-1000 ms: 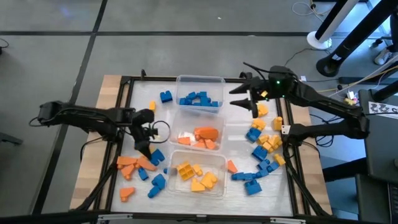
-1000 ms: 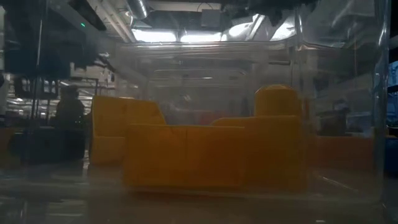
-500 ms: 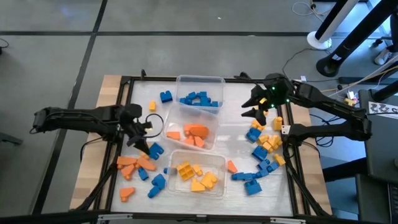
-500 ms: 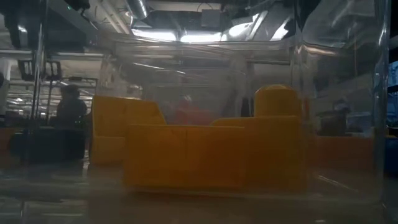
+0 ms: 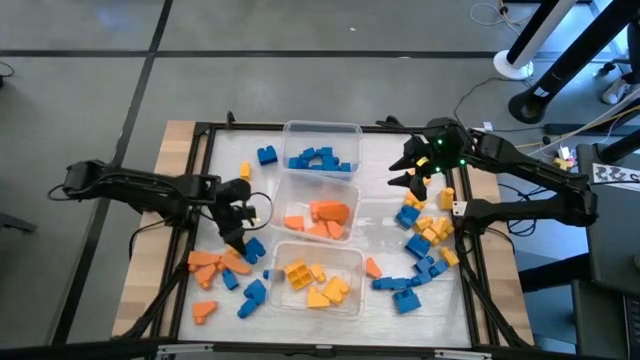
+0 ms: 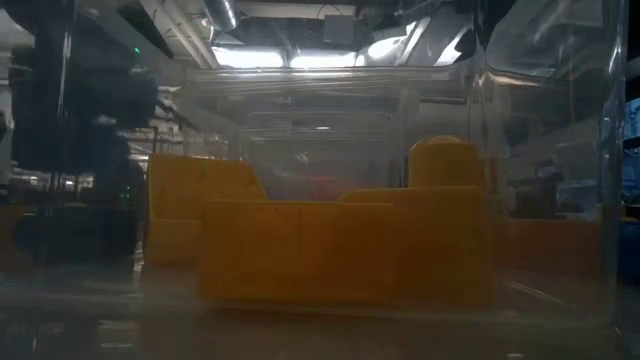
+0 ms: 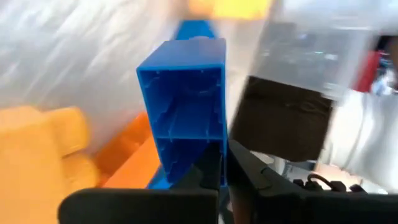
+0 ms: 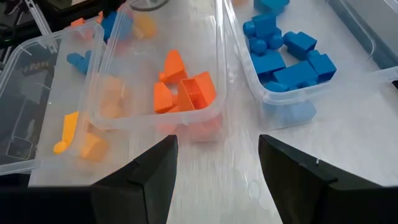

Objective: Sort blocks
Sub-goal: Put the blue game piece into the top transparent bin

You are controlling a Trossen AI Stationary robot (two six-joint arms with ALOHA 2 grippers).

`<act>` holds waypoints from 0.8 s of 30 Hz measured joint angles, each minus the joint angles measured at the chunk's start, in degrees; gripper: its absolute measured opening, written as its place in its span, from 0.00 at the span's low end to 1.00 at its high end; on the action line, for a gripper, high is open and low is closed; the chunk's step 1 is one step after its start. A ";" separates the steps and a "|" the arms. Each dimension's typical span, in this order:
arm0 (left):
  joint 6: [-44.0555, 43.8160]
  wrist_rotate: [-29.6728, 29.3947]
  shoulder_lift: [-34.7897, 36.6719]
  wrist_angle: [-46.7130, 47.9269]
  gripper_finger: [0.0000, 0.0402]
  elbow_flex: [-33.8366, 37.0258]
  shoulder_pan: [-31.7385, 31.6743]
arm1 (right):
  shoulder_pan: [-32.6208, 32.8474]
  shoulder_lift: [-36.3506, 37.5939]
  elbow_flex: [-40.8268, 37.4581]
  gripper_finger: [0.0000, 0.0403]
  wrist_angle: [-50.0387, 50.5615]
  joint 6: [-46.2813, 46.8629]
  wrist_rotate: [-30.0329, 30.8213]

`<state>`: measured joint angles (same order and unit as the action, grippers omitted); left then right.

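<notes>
Blue, orange and yellow blocks lie loose on the white table, left (image 5: pixel 222 265) and right (image 5: pixel 425 232). Three clear tubs stand in a row: blue blocks (image 5: pixel 322 158) at the far end, orange blocks (image 5: pixel 322 215) in the middle, yellow blocks (image 5: pixel 315 280) nearest. My left gripper (image 5: pixel 240 238) is shut and low, holding a blue block (image 5: pixel 252 248) left of the tubs. That block (image 7: pixel 183 112) is on its side, its hollow underside toward the fingers. My right gripper (image 5: pixel 408 172) hovers open, right of the tubs, holding nothing (image 8: pixel 217 180). My left gripper's shut fingertips (image 7: pixel 214 168) meet the rim of the blue block's hollow underside at one corner (image 7: pixel 214 146), slanting down from the table's left. The wall is nipped between them. The block is held up off the table.
A lone blue block (image 5: pixel 267 155) and a yellow one (image 5: pixel 245 170) lie at the far left. A black frame (image 5: pixel 200 140) edges the table. The low view looks through the near tub's wall at yellow blocks (image 6: pixel 340 250). There is bare table between the tubs and the right pile.
My left gripper drew back toward the table's left edge, then returned with the blue block, staying shut. The middle tub swung askew meanwhile and now stands square again. My right gripper came a little toward the near edge and tipped downward, then kept still, open.
</notes>
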<state>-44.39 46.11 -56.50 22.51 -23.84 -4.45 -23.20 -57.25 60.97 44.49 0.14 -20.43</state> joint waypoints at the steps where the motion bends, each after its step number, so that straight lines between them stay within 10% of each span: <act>1: -0.26 -0.37 -0.97 0.68 0.00 -0.02 -0.04 | 0.00 0.00 0.00 0.55 0.00 0.00 0.00; 9: 0.42 -3.50 -2.18 13.93 0.00 -0.04 -1.99 | 0.00 0.00 0.00 0.55 1.12 -0.02 -0.09; 24: -0.08 -7.92 18.15 4.35 0.00 -4.47 -12.14 | 0.00 0.00 0.00 0.55 10.35 0.00 -4.07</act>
<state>-44.46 38.19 -38.35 26.86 -28.31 -16.59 -23.20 -57.25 60.97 54.84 0.14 -24.49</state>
